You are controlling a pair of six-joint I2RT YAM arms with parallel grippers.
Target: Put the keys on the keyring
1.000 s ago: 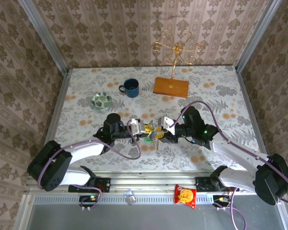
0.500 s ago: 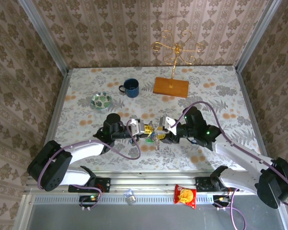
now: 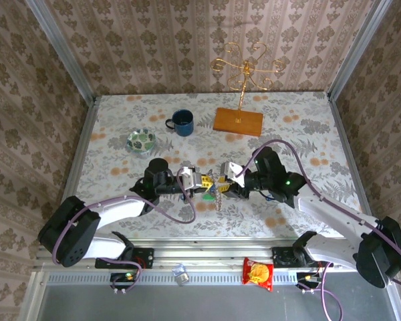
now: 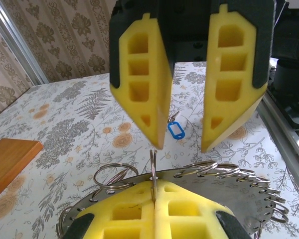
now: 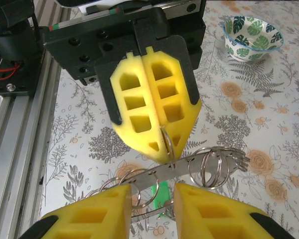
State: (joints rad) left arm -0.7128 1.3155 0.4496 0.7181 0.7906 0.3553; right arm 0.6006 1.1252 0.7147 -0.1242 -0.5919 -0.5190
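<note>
Silvery keyring (image 5: 189, 163) pinched in left gripper (image 5: 163, 145), jaws pressed together; right gripper (image 5: 152, 193) jaws spread, just beside it. Blue-tagged key (image 4: 176, 130) on tabletop (image 4: 79, 114).

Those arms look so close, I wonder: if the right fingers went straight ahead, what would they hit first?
Probably the keyring, held across their path by the left fingers; the right fingers sit just short of it, though depth is unclear.
</note>
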